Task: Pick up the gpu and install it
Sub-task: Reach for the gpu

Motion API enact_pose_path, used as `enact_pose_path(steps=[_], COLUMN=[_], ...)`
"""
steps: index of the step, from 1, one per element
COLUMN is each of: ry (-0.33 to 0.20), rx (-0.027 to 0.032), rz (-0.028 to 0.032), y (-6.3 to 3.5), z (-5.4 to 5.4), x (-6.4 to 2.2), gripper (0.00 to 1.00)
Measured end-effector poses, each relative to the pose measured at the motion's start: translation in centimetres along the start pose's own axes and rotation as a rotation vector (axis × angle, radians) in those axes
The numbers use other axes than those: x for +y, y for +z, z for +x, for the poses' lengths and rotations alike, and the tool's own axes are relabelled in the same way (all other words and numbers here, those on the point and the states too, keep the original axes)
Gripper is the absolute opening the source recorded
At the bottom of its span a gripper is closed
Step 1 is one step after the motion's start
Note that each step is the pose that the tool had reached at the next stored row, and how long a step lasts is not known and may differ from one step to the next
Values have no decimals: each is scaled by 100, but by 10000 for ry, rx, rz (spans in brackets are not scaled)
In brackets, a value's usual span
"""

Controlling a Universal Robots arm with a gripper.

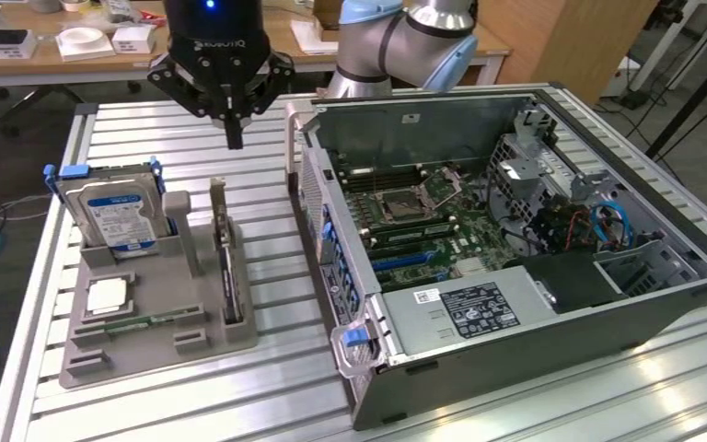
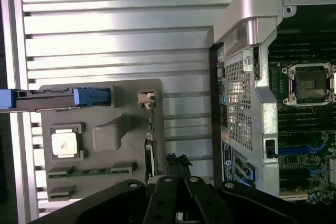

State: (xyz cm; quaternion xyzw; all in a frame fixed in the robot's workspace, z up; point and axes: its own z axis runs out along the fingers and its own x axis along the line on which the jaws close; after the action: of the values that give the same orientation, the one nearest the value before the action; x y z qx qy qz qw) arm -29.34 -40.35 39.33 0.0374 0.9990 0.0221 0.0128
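Exterior view: black robot gripper (image 1: 233,133) hanging over the slatted metal table (image 1: 268,304), thin dark gpu card (image 1: 227,262) parked below it.
The gripper's fingers are pinched together with nothing between them. The gpu card stands on its edge in a grey plastic holder (image 1: 157,341), its long axis running alongside the open grey computer case (image 1: 514,249), silver bracket end farthest from the camera.

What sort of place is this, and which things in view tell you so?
Probably a robotics lab: a gripper hangs over a slatted metal table bearing an open computer case and a grey holder of parts, with a cluttered desk behind.
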Motion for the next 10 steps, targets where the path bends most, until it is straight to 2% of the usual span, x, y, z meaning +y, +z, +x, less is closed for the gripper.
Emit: enact_pose_path(steps=[10], ry=[-1], rx=[0], rz=[-1], y=[-6], z=[95], x=[-90], gripper=[11])
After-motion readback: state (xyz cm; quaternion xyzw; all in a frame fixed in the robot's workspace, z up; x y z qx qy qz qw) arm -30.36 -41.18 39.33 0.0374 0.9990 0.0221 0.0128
